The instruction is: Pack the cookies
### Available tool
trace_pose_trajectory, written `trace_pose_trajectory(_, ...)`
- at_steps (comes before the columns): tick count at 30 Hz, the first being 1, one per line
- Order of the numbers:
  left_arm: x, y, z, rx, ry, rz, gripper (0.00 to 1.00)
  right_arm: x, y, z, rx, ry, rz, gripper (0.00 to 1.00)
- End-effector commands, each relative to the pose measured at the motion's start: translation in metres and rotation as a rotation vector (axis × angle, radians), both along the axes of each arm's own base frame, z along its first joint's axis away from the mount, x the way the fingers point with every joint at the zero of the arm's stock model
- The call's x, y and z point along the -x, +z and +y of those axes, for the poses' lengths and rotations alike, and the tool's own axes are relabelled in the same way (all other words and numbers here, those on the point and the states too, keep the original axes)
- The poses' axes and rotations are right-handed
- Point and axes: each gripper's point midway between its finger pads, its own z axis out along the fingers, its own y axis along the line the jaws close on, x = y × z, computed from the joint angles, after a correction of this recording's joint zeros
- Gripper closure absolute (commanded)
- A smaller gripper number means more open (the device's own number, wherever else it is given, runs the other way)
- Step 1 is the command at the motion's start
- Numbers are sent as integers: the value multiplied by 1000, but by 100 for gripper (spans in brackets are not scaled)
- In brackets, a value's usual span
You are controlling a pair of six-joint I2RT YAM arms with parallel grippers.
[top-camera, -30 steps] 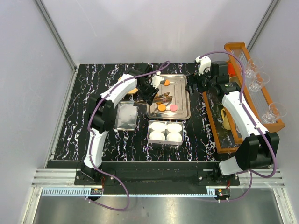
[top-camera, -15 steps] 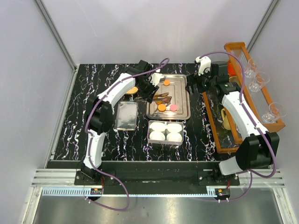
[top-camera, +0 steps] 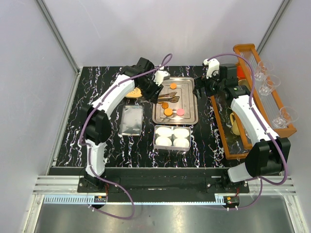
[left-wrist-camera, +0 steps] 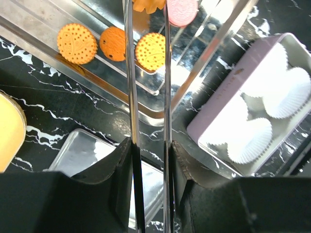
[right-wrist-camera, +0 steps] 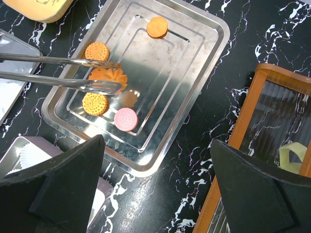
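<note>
L gripper (left-wrist-camera: 149, 148) was seen part-closed on a pair of metal tongs (left-wrist-camera: 130, 97), w/ both tong arms clamped betw. its black fingers (left-wrist-camera: 104, 187). The tongs were stretched out over a steel tray (right-wrist-camera: 184, 73) at table centre. Their tips were set either side of a flower-shaped cookie (right-wrist-camera: 109, 77), orange, held up above the tray. All the other cookies (top-camera: 168, 111) were laid in that tray. A dotted orange cookie (right-wrist-camera: 97, 51) was just beyond the tongs, and a second dotted cookie (right-wrist-camera: 95, 103) lay on their near side. A pink cookie (right-wrist-camera: 126, 119) lay beside that, and a plain orange cookie (right-wrist-camera: 157, 26) was apart at the far end.

R gripper (right-wrist-camera: 158, 174) was held wide open, nothing in it, nr the tray's right side.

A box of white paper cups (top-camera: 173, 137) was placed just in front of the tray. A flat steel lid (top-camera: 131, 120) lay to the left and a wooden tray (right-wrist-camera: 245, 116) to the right.
</note>
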Motion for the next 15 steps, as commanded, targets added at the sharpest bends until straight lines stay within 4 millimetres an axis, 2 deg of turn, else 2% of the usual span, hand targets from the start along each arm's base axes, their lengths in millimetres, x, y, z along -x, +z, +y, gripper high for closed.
trace_pose_trajectory(1,25,56,1,97,-77,-65,100,-9,22,-1,-8,-32,-62,0)
trace_pose_trajectory(11,78,81,8,152,-207,-52,100,-19,22,-6,-26,-78,-47,0)
trace_pose_trajectory(15,102,67,6,127,-274,-28,100,-21,24,-6,-29,-81,-47,0)
